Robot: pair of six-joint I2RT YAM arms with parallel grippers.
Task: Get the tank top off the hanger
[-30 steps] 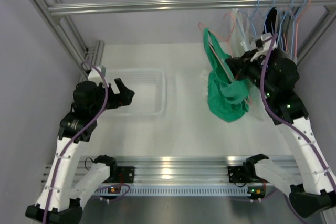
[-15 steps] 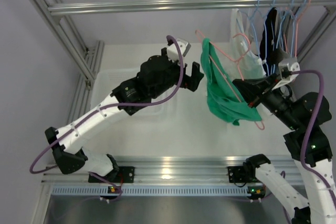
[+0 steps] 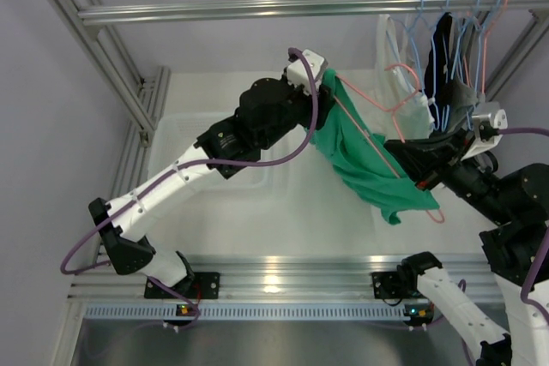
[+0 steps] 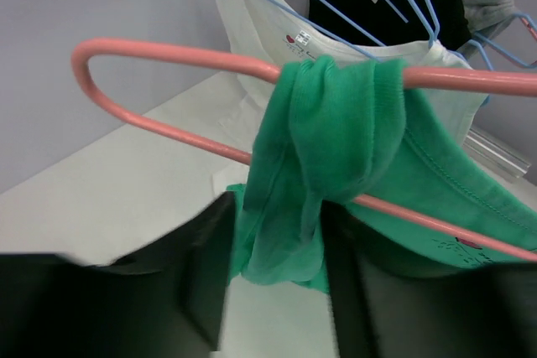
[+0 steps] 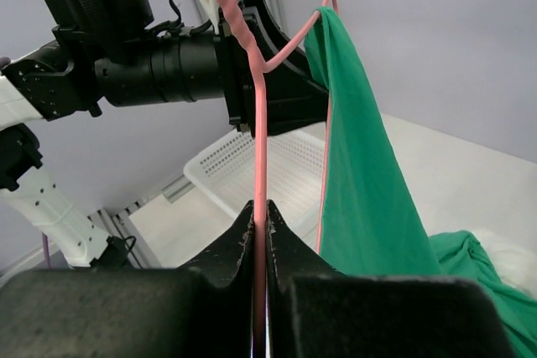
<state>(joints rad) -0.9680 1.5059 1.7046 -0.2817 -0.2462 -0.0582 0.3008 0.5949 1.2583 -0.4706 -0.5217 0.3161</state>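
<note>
The left arm (image 3: 180, 182) rises from its base at the near left edge of the counter (image 3: 283, 220) and stretches diagonally up toward the far middle. Its wrist is bent so that the left pincer (image 4: 277, 207) meets one end of the pink hanger (image 4: 168, 56). Its two fingers stand apart on either side of the bunched green strap of the tank top (image 3: 360, 160), just below the hanger wire. Whether they already clamp the cloth cannot be told.

The right arm (image 3: 506, 203) reaches up along the right edge. The right pincer (image 5: 260, 207) is closed tight on the hanger wire and holds it tilted in the air over the right half of the counter. The tank top is draped on the hanger between the two pincers, its body hanging down toward the near right.

The counter is white. A white mesh basket (image 5: 294, 165) sits on its left half, partly under the left arm. An aluminium rail (image 3: 257, 10) crosses above the far edge, with more hangers and garments (image 3: 446, 32) bunched at its right end. The walls are pale grey.
</note>
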